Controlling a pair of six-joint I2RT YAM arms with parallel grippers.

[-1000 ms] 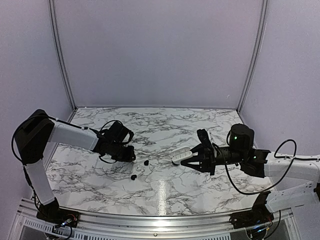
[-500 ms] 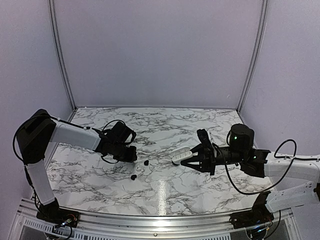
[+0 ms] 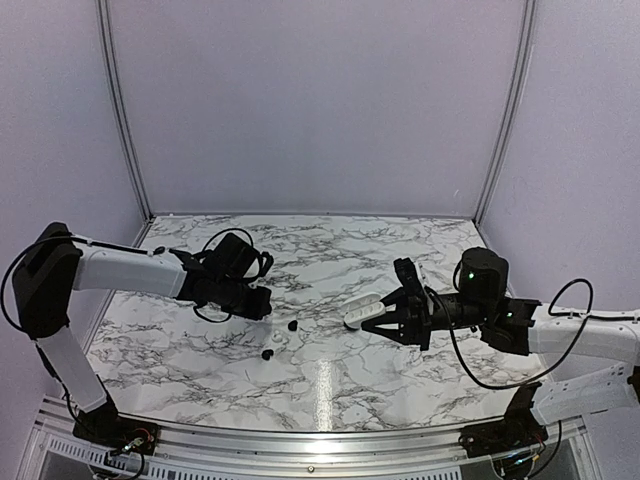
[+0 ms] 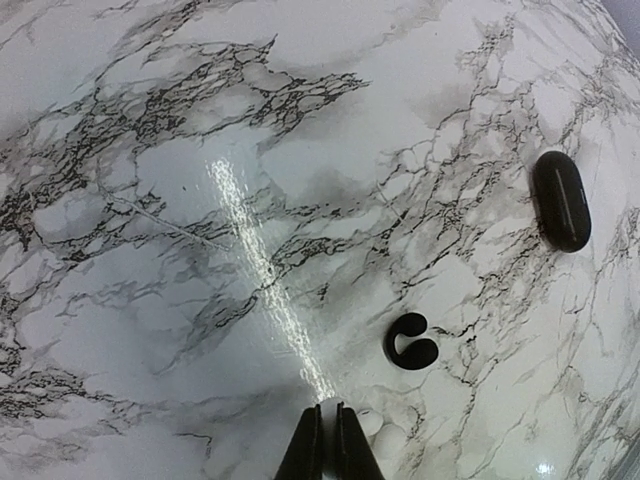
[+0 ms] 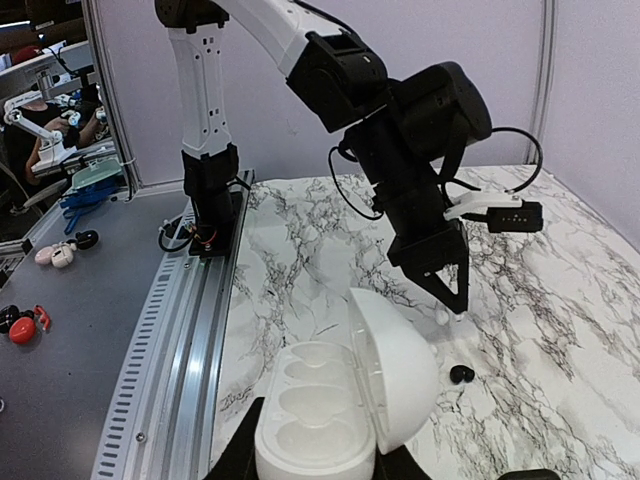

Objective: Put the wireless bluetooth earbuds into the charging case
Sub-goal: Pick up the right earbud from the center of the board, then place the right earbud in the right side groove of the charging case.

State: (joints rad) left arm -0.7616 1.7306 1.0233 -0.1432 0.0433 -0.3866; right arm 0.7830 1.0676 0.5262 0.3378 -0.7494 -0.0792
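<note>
One wireless bluetooth earbud lies loose on the counter (image 4: 150, 300), apart from the charging case (image 5: 330, 410) on its left-arm side, while the right fingers (image 5: 240, 455) hold this case open with empty wells and the left fingers (image 4: 308, 450) are closed on the other earbud, so I judge that both insertions remain.

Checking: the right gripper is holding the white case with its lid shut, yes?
Not quite. The right gripper does hold the white case, but the lid is open, swung up so the hollows inside show. The right wrist view shows it.
</note>
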